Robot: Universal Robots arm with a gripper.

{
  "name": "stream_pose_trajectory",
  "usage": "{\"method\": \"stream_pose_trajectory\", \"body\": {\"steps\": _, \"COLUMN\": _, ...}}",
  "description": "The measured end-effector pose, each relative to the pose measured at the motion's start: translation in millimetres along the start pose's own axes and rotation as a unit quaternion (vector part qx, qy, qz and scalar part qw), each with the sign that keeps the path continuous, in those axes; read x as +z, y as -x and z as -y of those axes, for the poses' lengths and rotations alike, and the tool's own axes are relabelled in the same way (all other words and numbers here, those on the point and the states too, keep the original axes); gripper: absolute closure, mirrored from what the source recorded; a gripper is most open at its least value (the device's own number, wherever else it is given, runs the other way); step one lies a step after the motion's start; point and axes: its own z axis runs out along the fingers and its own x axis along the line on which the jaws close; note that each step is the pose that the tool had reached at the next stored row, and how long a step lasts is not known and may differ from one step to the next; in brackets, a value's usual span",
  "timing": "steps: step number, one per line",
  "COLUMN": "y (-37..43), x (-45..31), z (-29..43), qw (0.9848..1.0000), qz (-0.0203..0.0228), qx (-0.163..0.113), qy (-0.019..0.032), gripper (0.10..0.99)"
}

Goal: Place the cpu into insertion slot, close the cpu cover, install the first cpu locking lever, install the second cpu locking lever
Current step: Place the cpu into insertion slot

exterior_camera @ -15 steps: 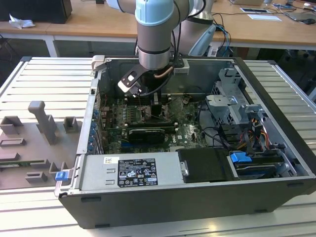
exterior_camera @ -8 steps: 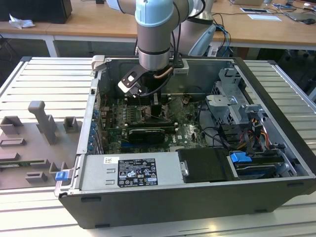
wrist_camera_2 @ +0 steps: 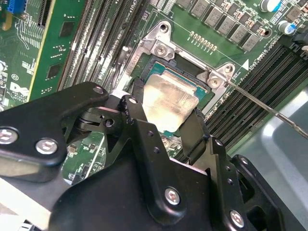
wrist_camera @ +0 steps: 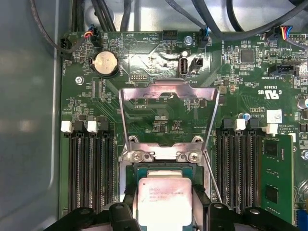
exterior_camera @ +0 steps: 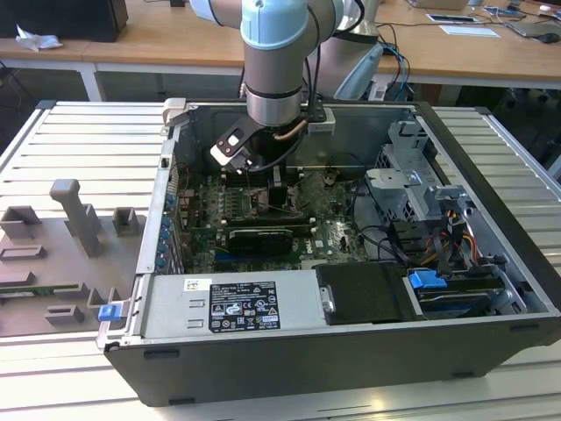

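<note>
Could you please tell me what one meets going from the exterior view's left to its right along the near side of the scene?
Grey fixture tray → small blue clip → labelled power supply → black panel → blue tab.

bench [exterior_camera: 79,145]: pale grey ribbed metal slats | behind: light wooden desks [exterior_camera: 478,54] on white frames, running across the exterior view | on desks: papers [exterior_camera: 469,30] at the exterior view's right, black box [exterior_camera: 83,17] at its left | beneath desks: dark | light: even, soft
</note>
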Motion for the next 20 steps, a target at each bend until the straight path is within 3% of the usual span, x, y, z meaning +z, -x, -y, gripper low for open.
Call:
{"method": "stream_pose_trajectory", "body": {"steps": 7, "y": 0.0, "x": 0.3, "z": 0.0, "qw": 1.0, "qz": -0.0001, "qx": 0.0, "qy": 0.0001, "gripper": 0.533}}
{"method": "stream_pose_trajectory", "body": {"steps": 8, "y": 0.0, "x": 0.3, "z": 0.1, "qw": 1.0, "qz": -0.0001, "qx": 0.0, "qy": 0.0001, "gripper": 0.471}}
{"method": "stream_pose_trajectory", "body": {"steps": 14, "y": 0.3, "x": 0.6, "z": -1.9, "qw": 1.0, "qz": -0.0001, "qx": 0.0, "qy": 0.0001, "gripper": 0.471}}
{"method": "stream_pose_trajectory", "body": {"steps": 16, "y": 0.4, "x": 0.5, "z": -2.0, "qw": 1.0, "qz": 0.0, "qx": 0.0, "qy": 0.0, "gripper": 0.486}}
{"method": "stream_pose_trajectory", "body": {"steps": 17, "y": 0.4, "x": 0.5, "z": -2.1, "qw": 1.0, "qz": 0.0, "qx": 0.0, "qy": 0.0001, "gripper": 0.553}}
{"method": "stream_pose_trajectory", "body": {"steps": 20, "y": 0.4, "x": 0.5, "z": -2.1, "qw": 1.0, "qz": -0.0001, "qx": 0.0, "qy": 0.0001, "gripper": 0.553}}
